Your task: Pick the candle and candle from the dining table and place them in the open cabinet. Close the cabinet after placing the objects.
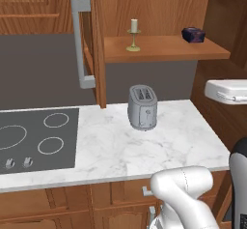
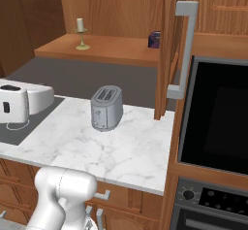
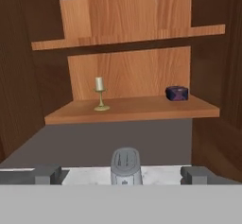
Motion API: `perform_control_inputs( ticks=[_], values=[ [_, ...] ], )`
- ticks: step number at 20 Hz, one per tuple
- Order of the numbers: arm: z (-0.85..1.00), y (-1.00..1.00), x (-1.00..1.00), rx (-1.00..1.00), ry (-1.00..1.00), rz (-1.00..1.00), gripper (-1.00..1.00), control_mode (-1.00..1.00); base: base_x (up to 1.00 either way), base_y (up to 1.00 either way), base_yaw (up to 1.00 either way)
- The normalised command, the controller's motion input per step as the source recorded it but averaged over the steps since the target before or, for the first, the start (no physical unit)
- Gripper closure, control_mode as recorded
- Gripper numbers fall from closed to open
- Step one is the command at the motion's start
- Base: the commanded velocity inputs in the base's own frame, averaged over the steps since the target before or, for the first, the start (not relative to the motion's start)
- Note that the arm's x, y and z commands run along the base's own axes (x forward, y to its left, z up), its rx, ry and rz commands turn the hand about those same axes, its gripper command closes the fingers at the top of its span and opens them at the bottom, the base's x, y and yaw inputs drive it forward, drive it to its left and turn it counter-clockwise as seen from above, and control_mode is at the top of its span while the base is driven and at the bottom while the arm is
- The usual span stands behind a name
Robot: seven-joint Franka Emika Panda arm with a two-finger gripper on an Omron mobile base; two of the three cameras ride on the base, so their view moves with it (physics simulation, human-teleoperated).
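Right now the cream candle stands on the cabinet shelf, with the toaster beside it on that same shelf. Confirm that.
Not quite. The cream candle does stand on the cabinet shelf, but the toaster sits below it on the marble counter, as the left base view shows. What shares the shelf is a small dark box.

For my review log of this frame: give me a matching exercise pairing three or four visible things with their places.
Things:
1. brass candlestick with short cream candle
2. grey metal two-slot toaster
3. small dark blue box
4. long grey bar handle

Places:
A. on the marble counter
B. on the open cabinet door
C. shelf, left part in the hand view
D. shelf, right part in the hand view

Pairs: 1-C, 2-A, 3-D, 4-B
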Motion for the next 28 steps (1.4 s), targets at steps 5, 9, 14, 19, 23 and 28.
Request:
perform_control_inputs(
  ticks=[5, 9, 14, 19, 23, 28],
  values=[
    [-0.02, -0.02, -0.07, 0.02, 0.00, 0.00, -1.00, -1.00, 0.00, 0.00, 0.00],
    [-0.01, 0.00, 0.00, 0.00, 0.00, 0.00, -1.00, -1.00, 0.00, 0.00, 0.00],
    [-0.02, 0.00, -0.01, 0.00, 0.00, 0.00, -1.00, 1.00, -0.04, 0.00, 0.00],
    [0.00, 0.00, 0.00, 0.00, 0.00, 0.00, -1.00, 1.00, -0.21, 0.32, -0.05],
    [0.00, 0.00, 0.00, 0.00, 0.00, 0.00, -1.00, 1.00, -0.47, 0.16, -0.11],
    [0.00, 0.00, 0.00, 0.00, 0.00, 0.00, -1.00, 1.00, -0.69, 0.06, -0.13]
  ],
)
